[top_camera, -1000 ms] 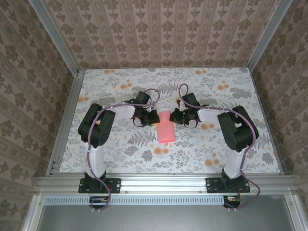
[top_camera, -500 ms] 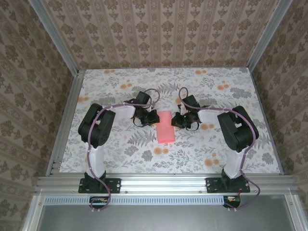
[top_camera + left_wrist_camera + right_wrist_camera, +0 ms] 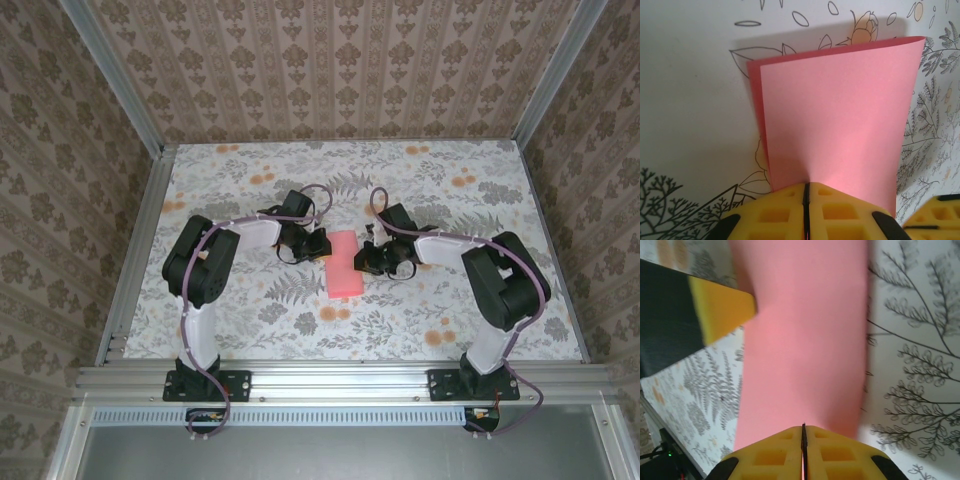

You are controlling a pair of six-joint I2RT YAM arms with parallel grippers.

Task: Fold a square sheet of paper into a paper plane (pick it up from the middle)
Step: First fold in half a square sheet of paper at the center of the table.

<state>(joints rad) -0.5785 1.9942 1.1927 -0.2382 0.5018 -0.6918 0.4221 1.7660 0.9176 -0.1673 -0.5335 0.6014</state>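
One square sheet of paper (image 3: 345, 264), salmon-pink, is doubled into a long rectangle with two layers showing along one side in the left wrist view (image 3: 840, 110). It lies mid-table, between my two tools. My left gripper (image 3: 322, 248) has its pads together on one long edge, and the paper looks pinched in the seam. My right gripper (image 3: 366, 258) has its pads together at the opposite edge; I cannot tell whether paper sits between them. I judge the step in hand to be setting the first centre fold, with no nose folds made yet. To do it well, hold the left as anchor and check that the layers' edges line up. Then draw the right's closed pads along the fold, low and slow, so the thin sheet neither skids nor buckles. Count: one sheet, two grippers, two arms, one flower-printed table (image 3: 250, 300).
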